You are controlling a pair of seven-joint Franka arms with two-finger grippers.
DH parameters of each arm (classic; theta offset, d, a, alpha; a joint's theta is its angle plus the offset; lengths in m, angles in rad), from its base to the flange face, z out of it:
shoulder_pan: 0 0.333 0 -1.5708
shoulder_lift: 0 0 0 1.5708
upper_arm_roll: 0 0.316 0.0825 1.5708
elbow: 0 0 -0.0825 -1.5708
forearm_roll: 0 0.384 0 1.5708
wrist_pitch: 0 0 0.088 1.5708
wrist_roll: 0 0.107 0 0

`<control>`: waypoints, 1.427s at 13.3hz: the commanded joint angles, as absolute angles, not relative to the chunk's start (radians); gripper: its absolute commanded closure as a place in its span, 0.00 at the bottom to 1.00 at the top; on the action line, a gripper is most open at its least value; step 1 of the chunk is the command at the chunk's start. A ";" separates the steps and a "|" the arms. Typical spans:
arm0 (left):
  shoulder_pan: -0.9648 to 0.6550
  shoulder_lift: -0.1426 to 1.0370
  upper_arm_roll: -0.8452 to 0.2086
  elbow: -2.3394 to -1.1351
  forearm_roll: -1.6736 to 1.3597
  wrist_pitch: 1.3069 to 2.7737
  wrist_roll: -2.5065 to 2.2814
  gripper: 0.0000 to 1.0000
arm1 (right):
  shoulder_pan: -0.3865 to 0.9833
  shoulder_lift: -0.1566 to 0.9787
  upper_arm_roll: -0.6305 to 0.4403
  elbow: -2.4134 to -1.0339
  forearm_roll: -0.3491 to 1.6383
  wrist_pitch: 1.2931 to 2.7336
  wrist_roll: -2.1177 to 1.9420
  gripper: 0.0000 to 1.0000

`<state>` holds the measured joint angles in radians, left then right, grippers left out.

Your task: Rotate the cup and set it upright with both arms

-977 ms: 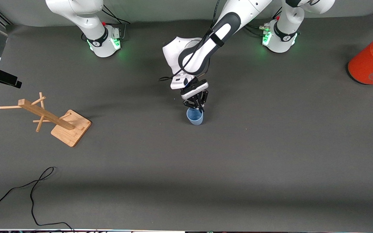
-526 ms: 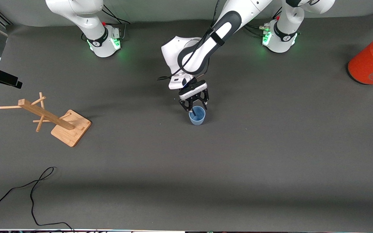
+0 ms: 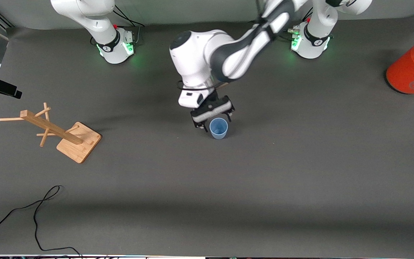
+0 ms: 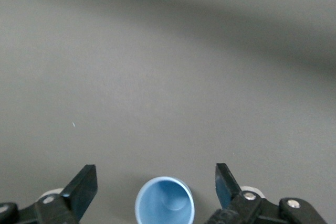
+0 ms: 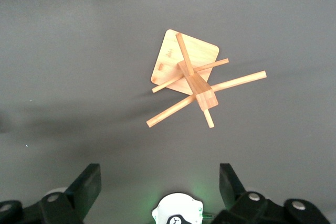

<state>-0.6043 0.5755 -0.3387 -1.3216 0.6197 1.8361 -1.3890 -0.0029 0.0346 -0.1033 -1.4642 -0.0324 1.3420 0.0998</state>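
The left gripper (image 3: 212, 120), spread and partly cut off, hangs over the upright cup (image 3: 218, 128); the right gripper (image 5: 160, 192), spread, waits above the wooden rack (image 5: 191, 80).

A dark grey mat (image 3: 300, 172) covers the table, evenly lit, with a pale wall (image 3: 178, 10) along its edge.
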 commanded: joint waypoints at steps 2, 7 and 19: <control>-0.425 0.539 -0.347 -1.206 0.430 1.746 -1.030 0.00 | -0.003 0.048 -0.112 -1.450 -0.037 1.348 0.086 0.00; -0.113 0.398 -0.347 -1.229 0.229 1.609 -0.493 0.00 | -0.008 0.046 -0.117 -1.451 -0.037 1.348 0.083 0.00; 0.153 -0.153 -0.258 -1.876 0.020 1.808 -0.020 0.00 | 0.012 0.031 -0.130 -1.482 0.044 1.388 0.005 0.00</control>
